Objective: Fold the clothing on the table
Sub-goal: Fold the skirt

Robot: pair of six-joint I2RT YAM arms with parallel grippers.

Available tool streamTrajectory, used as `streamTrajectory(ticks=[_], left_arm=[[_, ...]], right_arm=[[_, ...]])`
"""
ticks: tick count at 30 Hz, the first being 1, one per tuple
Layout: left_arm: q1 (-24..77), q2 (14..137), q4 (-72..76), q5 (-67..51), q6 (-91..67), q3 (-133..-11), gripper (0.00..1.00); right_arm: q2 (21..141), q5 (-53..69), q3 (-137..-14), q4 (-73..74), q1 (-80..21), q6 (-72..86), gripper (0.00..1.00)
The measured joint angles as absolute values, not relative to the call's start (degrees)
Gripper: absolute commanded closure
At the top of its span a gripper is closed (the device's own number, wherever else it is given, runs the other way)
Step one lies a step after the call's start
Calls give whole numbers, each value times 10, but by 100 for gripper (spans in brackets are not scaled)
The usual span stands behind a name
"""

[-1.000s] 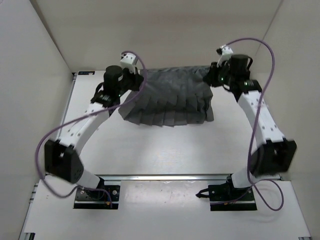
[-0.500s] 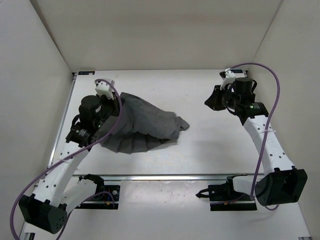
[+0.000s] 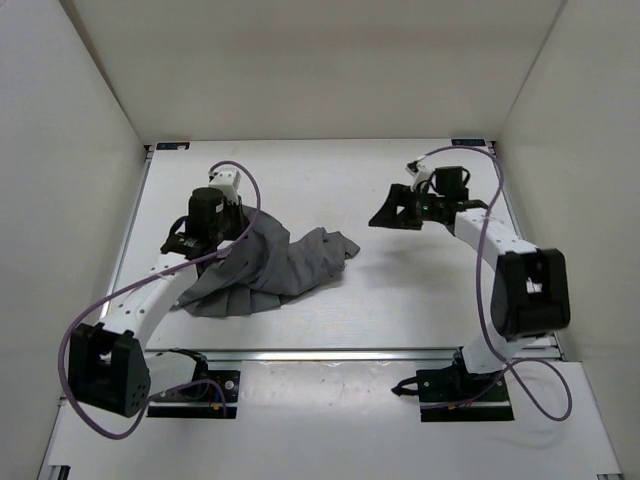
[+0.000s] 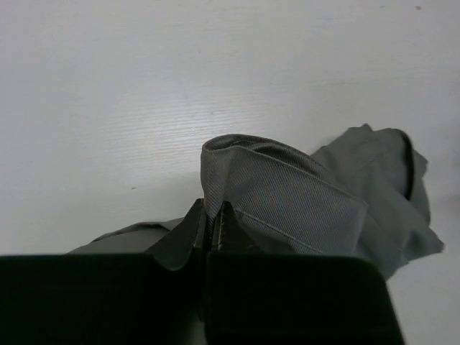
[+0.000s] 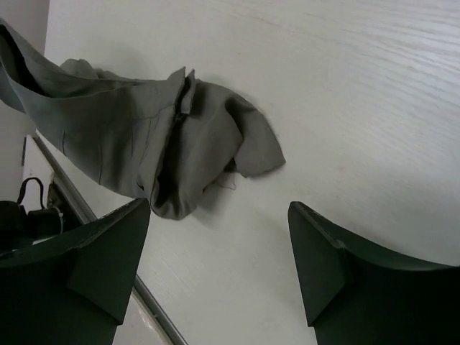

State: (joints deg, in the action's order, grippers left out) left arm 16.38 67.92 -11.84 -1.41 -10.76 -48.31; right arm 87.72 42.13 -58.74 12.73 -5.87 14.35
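You're seeing the skirt (image 3: pixel 270 268) lying on the bench (image 3: pixel 420 290) toward 8 o'clock of centre, the left pincer (image 3: pixel 236 232) sitting at its 11 o'clock edge, the right pincer (image 3: pixel 380 218) hanging apart at its 2 o'clock.

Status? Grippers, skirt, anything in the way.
Left gripper shut on a fold of the skirt. Right gripper open, empty, clear of it. Skirt bunched on the table, not folded. Nothing in the way.

No text, label, brand, number or sign could be read in any view. The clothing (image 3: pixel 270 265) and the table (image 3: pixel 400 295) carried no legible marking.
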Motion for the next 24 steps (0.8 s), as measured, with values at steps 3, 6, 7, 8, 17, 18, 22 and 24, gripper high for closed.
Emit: streamTrajectory(ticks=[3,6,7,8,17,18,22,24], left_arm=[[152,703,-129,9,-113,-483,100],[145,723,-133,16,-121,-482,100],[145,728,-132,17,-124,-481,100],[145,731,-130,17,-126,-478,100],[131,764,-120,10,-145,-462,100],[128,767,-119,10,-145,-462,100],[122,777,-118,9,-147,-462,100],[121,783,-118,9,-147,-462,100]], right_arm=[[962,435,-654,127,-91,148,25],[1036,447,-759,124,-129,147,25],[1058,452,-797,123,-139,146,25],[1076,456,-827,121,-147,145,25],[1172,482,-914,149,-185,133,30],[1172,484,-902,154,-185,133,30],[1172,490,-875,163,-192,133,30],[1176,492,-872,166,-201,133,29]])
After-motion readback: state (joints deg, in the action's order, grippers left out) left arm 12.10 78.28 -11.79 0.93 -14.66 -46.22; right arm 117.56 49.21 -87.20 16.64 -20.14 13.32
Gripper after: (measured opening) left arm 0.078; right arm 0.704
